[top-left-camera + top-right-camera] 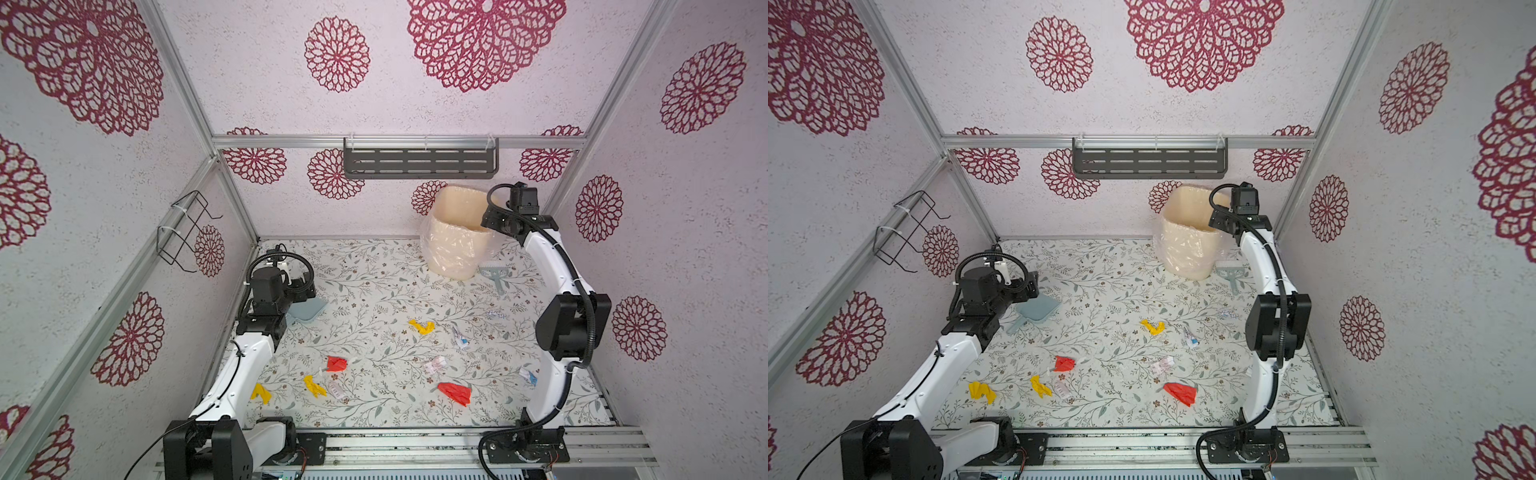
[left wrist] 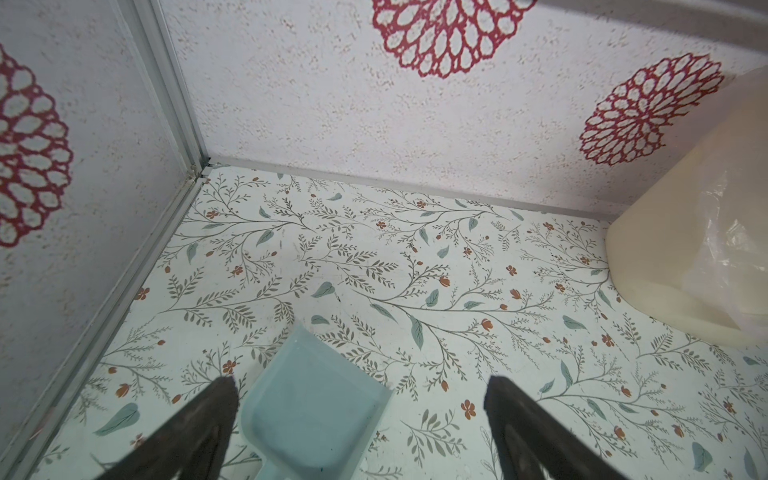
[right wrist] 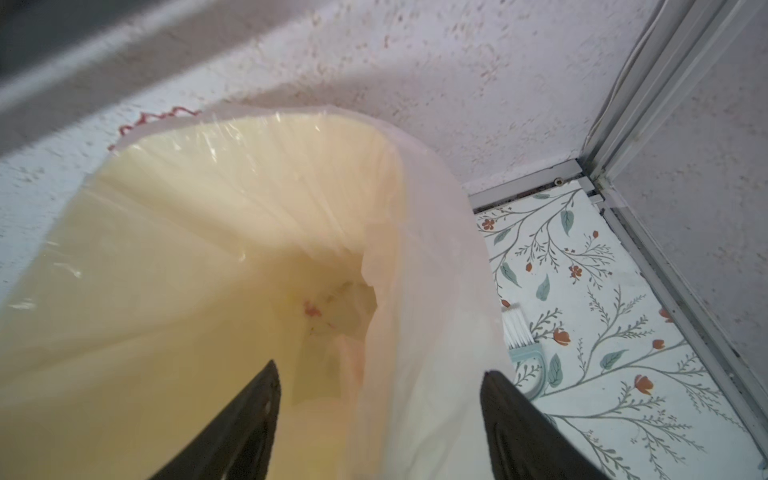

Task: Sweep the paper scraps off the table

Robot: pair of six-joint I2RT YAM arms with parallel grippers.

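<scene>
Paper scraps: small crumpled bits (image 1: 455,392) in red, yellow and white, some of the white with blue marks, lying loose across the middle and near half of the table.
Table: flat and white (image 1: 374,282), printed with grey-green twigs and small brown flowers; metal rails edge it at the walls, and its far middle lies bare.
Dustpan: pale blue-grey plastic scoop with a short handle (image 1: 307,311), flat on the table at the left, apart from the scraps.
Left tool: spread wide (image 2: 359,380) with nothing in it, hanging over the dustpan.
Bin: cream plastic waste bin lined with a clear, crinkled bag (image 1: 453,249), at the far right; faint reddish and yellowish bits at its bottom, too blurred to identify.
Right tool: parted and empty (image 3: 380,370), above the bin's mouth.
Brush: small and pale with white bristles (image 1: 496,276), on the table just beside the bin.
</scene>
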